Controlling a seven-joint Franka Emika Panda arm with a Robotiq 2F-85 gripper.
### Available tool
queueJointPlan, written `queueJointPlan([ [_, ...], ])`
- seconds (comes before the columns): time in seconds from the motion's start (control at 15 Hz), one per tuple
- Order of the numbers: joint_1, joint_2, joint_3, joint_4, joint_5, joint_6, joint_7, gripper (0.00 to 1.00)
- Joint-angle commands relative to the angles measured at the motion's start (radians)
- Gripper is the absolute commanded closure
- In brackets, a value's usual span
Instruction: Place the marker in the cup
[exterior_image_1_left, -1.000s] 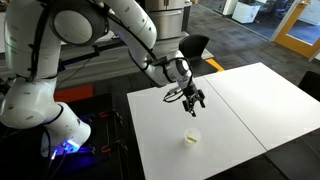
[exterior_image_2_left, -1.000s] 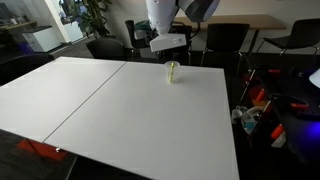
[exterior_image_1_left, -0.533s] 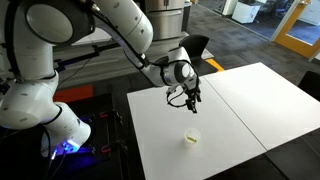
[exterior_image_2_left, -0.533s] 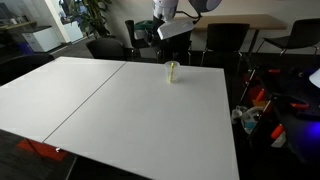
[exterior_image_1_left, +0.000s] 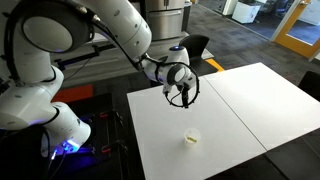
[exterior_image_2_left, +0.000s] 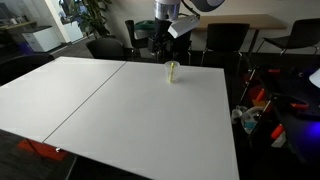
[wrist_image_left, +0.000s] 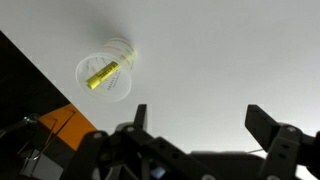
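The small translucent cup (wrist_image_left: 104, 72) stands on the white table, seen from above in the wrist view at upper left. The yellow marker (wrist_image_left: 101, 75) lies inside it. The cup also shows in both exterior views (exterior_image_1_left: 191, 138) (exterior_image_2_left: 173, 71), with yellow showing in it. My gripper (wrist_image_left: 198, 115) is open and empty, its two fingers spread wide above bare table, well away from the cup. In an exterior view the gripper (exterior_image_1_left: 184, 96) hangs high above the table, behind the cup.
The white table (exterior_image_1_left: 230, 110) has a seam down its middle (exterior_image_2_left: 90, 95). Its edge runs near the cup, with dark floor and orange gear beyond (wrist_image_left: 60, 125). Office chairs (exterior_image_2_left: 225, 40) stand past the table. A blue-lit base (exterior_image_1_left: 68, 145) sits beside it.
The gripper has moved sideways over the last second. The cup and the marker in it have stayed put.
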Motion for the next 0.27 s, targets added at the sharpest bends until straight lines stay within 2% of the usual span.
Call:
queueJointPlan([
  [0.0,0.142,-0.023,-0.146,-0.015,0.119,0.04,-0.085,0.0],
  [0.2,0.14,-0.023,-0.145,-0.018,0.12,0.04,-0.087,0.0],
])
